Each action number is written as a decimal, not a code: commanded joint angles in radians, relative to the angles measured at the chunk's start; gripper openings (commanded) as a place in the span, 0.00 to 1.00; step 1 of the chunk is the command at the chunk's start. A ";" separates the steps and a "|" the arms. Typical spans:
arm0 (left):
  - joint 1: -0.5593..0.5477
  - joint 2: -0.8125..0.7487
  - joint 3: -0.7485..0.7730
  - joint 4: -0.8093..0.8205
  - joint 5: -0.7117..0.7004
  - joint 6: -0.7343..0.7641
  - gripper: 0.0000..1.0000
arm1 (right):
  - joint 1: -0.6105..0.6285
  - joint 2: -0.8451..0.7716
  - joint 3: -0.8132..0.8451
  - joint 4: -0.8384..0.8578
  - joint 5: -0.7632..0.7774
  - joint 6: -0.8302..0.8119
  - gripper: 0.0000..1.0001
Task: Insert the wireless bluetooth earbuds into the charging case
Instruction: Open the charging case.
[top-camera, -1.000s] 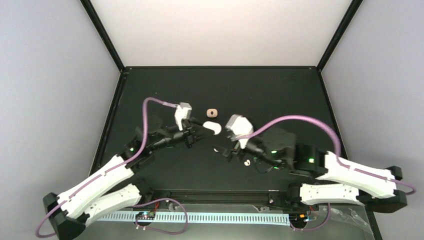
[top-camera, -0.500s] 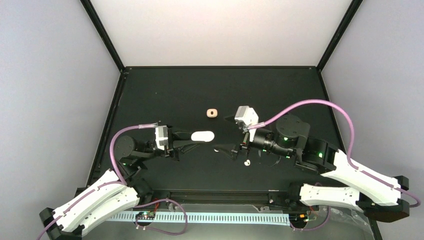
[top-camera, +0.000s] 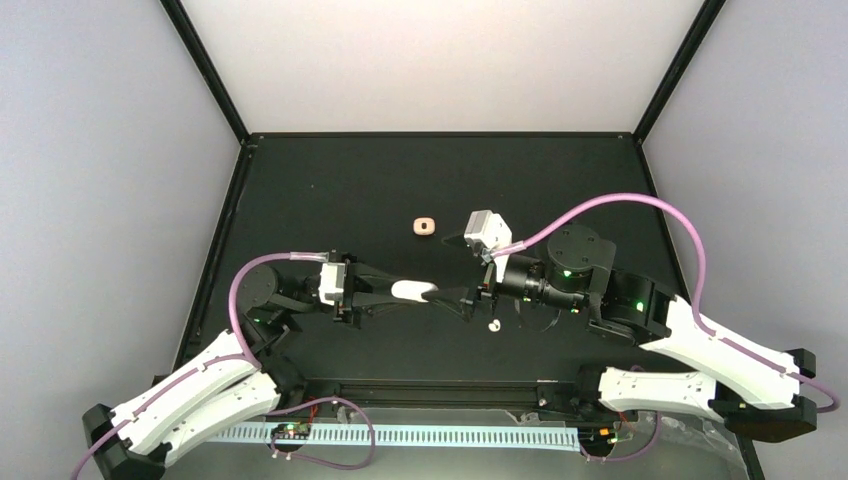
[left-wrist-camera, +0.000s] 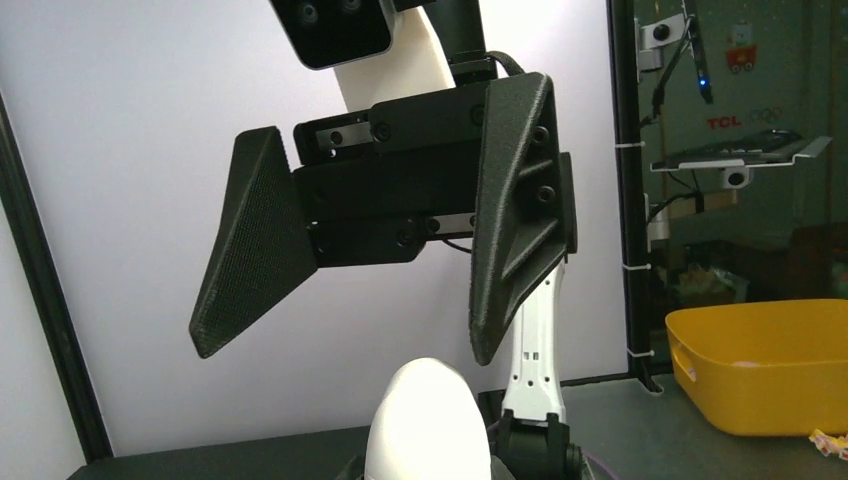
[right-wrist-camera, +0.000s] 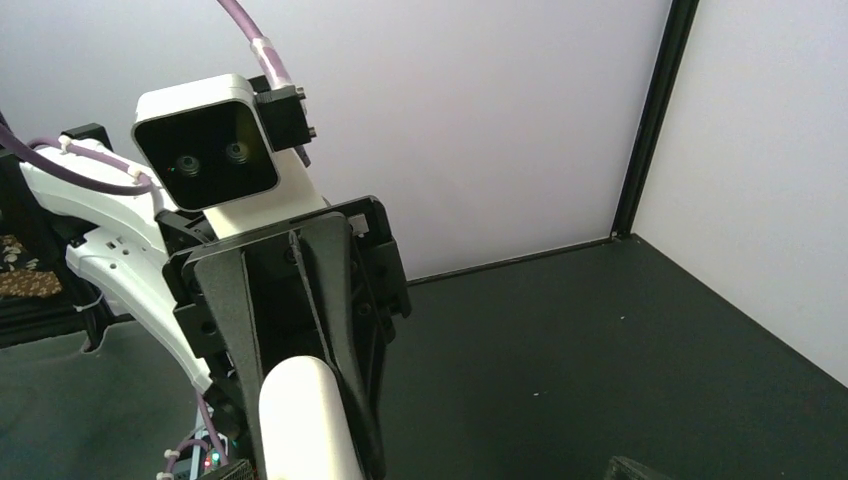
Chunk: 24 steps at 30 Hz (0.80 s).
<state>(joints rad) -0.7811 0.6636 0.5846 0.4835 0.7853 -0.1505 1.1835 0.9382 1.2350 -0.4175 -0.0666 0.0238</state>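
The left arm reached low across the black table (top-camera: 330, 190), its forearm nearly level and its wrist pointing toward the right arm. The left gripper (top-camera: 392, 291) had its jaws clamped on the smooth white oval charging case (top-camera: 413, 291), which it held clear of the table with the rounded end sticking out past the fingertips. In the right wrist view the two dark fingers pressed flat against the case's sides. Whether its lid was up could not be told.

The right arm was bent at the elbow and came in from the opposite side, so the two wrists faced each other with the case between them. The right gripper (top-camera: 468, 297) sat just beyond the case's free end with its jaws spread wide, gripping nothing. The left wrist view showed both wedge-shaped fingers well apart above the case.

One tiny white earbud (top-camera: 493, 324) lay on the table near the case, under the right wrist and toward the arm bases. A small tan rounded-square piece (top-camera: 426, 226) lay beyond the case, toward the back wall. Off the table, past the case in the left wrist view, stood a yellow plastic bin (left-wrist-camera: 770, 365).
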 joint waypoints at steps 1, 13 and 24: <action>-0.004 -0.005 0.041 0.029 0.035 0.029 0.02 | -0.002 0.003 0.021 -0.009 -0.028 0.011 0.91; -0.004 -0.019 0.041 -0.003 0.031 0.038 0.01 | -0.003 0.067 0.062 -0.077 0.008 0.024 0.89; -0.004 -0.020 0.037 -0.040 0.040 0.040 0.02 | -0.005 0.018 0.040 -0.025 0.149 0.058 0.87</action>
<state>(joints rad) -0.7811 0.6540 0.5850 0.4416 0.7944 -0.1284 1.1828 0.9798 1.2816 -0.4717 0.0078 0.0601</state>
